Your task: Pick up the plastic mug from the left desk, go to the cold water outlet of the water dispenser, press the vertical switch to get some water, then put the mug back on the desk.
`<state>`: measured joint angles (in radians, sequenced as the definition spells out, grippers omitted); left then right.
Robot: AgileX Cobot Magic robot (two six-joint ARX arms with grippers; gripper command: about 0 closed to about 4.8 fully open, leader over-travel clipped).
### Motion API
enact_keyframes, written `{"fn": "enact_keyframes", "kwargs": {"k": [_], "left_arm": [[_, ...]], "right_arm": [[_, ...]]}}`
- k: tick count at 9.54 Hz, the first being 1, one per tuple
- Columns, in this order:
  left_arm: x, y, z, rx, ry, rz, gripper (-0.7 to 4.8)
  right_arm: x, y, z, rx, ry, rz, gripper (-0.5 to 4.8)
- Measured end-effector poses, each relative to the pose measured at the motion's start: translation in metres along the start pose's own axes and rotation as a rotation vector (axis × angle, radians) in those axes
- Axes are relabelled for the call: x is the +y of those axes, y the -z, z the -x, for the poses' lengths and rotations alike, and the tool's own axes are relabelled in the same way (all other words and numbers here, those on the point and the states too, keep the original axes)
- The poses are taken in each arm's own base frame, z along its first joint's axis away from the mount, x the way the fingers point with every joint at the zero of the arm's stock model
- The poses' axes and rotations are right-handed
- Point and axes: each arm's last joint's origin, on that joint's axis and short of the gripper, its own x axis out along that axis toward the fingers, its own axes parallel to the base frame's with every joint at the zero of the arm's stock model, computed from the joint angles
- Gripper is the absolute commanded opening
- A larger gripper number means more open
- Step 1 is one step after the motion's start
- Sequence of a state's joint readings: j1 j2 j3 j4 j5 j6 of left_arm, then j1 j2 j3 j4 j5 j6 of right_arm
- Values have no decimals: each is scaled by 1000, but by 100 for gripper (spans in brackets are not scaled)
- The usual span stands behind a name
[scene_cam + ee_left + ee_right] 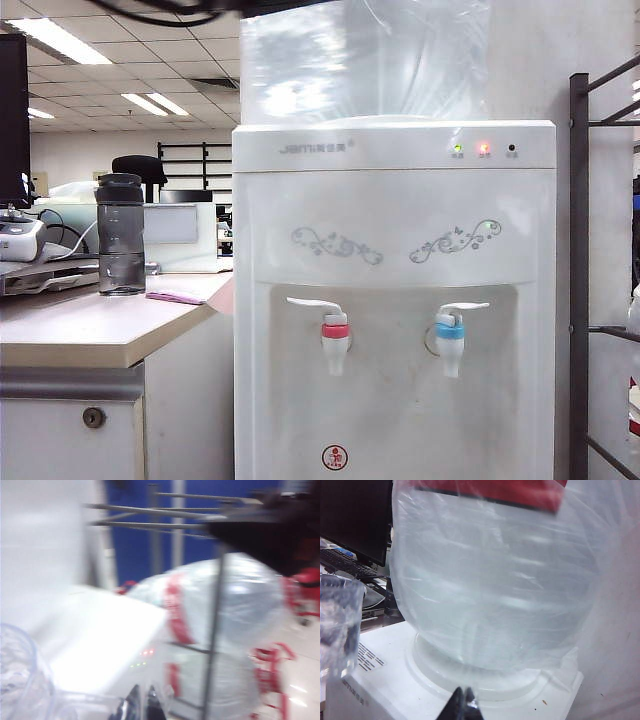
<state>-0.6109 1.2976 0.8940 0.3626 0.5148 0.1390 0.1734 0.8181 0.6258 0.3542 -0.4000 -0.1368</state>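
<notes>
The clear, rippled plastic mug [20, 675] shows blurred in the left wrist view, with its handle running to my left gripper [142, 705], which is shut on it. In the right wrist view the mug [337, 625] hangs beside the water dispenser's top [385, 690]. My right gripper [465, 706] is shut and empty above that top, in front of the big water bottle [495, 580]. In the exterior view the water dispenser [400, 200] shows its blue-ringed cold water outlet [450, 335] and vertical switch [465, 308]. The left desk [80, 335] is there too. Neither gripper nor the mug appears in it.
A dark grey bottle [121, 235] stands on the desk, near a pink pad [175, 296]. The red-ringed tap [335, 335] is left of the blue one. A dark metal rack [580, 250] stands right of the dispenser. Wrapped spare water jugs [240, 610] sit behind a thin metal frame.
</notes>
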Motion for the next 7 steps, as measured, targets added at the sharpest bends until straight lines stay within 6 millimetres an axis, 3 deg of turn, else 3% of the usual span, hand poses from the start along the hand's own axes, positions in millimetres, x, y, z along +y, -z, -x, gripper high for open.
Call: {"fn": "enact_keyframes", "kwargs": {"k": [7], "left_arm": [[51,5,39,43,-222,-10,-6]], "right_arm": [[1,-3,2,-12,1,-4,-1]]}}
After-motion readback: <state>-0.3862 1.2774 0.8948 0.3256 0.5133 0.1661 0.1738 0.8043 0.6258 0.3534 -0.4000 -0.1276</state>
